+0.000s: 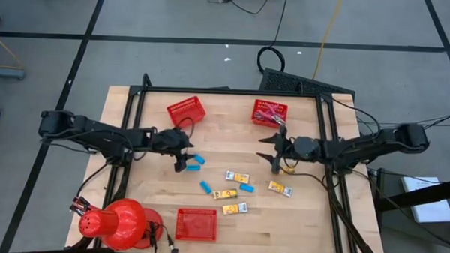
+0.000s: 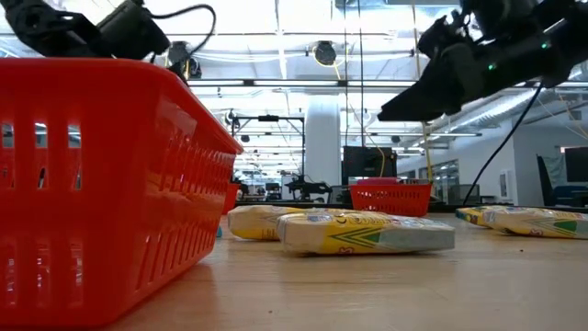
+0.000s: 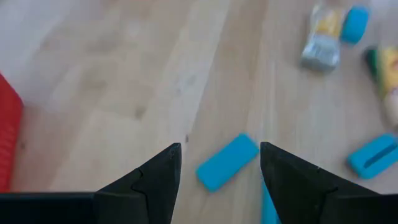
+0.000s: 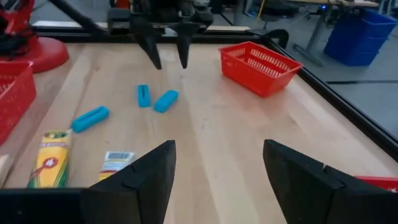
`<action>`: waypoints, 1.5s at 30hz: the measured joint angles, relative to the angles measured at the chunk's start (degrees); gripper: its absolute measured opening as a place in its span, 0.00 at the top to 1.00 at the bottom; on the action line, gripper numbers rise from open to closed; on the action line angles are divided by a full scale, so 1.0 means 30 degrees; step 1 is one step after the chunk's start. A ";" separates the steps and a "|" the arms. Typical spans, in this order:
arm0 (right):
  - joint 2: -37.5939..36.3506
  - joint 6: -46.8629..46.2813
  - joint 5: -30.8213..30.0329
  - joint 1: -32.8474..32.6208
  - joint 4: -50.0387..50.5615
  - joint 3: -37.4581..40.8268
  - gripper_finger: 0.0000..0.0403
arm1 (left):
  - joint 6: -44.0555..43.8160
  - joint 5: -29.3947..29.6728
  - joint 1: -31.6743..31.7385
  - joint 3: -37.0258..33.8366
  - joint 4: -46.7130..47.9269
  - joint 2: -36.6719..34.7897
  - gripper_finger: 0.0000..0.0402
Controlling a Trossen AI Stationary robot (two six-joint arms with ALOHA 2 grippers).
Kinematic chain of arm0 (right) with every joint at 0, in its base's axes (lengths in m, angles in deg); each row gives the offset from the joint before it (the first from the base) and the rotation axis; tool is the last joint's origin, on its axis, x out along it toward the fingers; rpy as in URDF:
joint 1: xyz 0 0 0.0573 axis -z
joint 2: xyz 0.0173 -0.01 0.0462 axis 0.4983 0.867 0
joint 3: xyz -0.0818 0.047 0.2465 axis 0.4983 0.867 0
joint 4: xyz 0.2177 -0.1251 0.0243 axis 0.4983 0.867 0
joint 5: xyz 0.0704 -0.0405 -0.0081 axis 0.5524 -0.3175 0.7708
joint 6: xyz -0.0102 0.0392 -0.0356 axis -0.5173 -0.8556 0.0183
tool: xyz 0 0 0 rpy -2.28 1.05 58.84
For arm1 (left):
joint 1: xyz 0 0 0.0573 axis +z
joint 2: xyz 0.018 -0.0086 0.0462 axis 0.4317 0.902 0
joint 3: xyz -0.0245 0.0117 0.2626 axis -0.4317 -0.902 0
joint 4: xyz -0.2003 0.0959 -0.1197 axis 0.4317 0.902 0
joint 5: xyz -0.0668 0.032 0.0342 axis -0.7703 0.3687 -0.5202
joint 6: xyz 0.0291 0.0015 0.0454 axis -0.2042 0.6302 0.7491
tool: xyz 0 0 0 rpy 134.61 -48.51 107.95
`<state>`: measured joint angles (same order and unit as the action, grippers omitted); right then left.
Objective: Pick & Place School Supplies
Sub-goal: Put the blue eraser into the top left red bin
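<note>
- Wooden table top in a dark frame, grey floor around it; the low view shows a large open workshop behind.
- Three red mesh baskets: one far left of centre, one far right of centre holding red-handled tools, one at the near edge.
- Big red dome-shaped object sits at the near left corner.
- Left gripper hangs over the table left of centre, fingers spread apart, nothing between them. Left wrist view: a light-blue block lies on the wood in the gap between the fingertips; contact cannot be told.
- High view: two light-blue blocks lie just beside that gripper, two more nearer the middle.
- Yellow packets with white ends are scattered mid-table.
- Right gripper is right of centre, near the far right basket, fingers wide open and empty.
- Right wrist view looks across at the left gripper above the blue blocks.
</note>
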<state>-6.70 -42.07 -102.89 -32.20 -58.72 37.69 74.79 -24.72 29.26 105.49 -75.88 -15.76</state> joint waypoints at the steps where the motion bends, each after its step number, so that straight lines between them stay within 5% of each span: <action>1: 0.0000 -0.0014 -0.0300 -0.0310 0.0074 0.0000 0.42 | -0.0022 0.0010 -0.0028 0.0277 0.0499 0.0349 0.44; 17: 0.0007 0.0119 -0.1243 -0.1868 0.0732 0.0000 0.43 | 0.3212 -0.0517 -0.0043 0.5922 0.7788 0.5496 0.44; 39: 0.0007 0.0120 -0.1228 -0.2016 0.0806 0.0000 0.43 | 0.5552 -0.0670 0.0219 0.6954 0.7089 0.8672 0.45; 45: 0.0007 -0.0235 -0.1221 -0.2020 0.0806 0.0000 0.43 | 0.5582 -0.0849 0.0066 0.6910 0.6587 0.8724 0.64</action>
<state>-6.68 -42.78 -106.55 -38.26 -56.30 37.69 91.53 -27.26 29.46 126.23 -56.12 10.41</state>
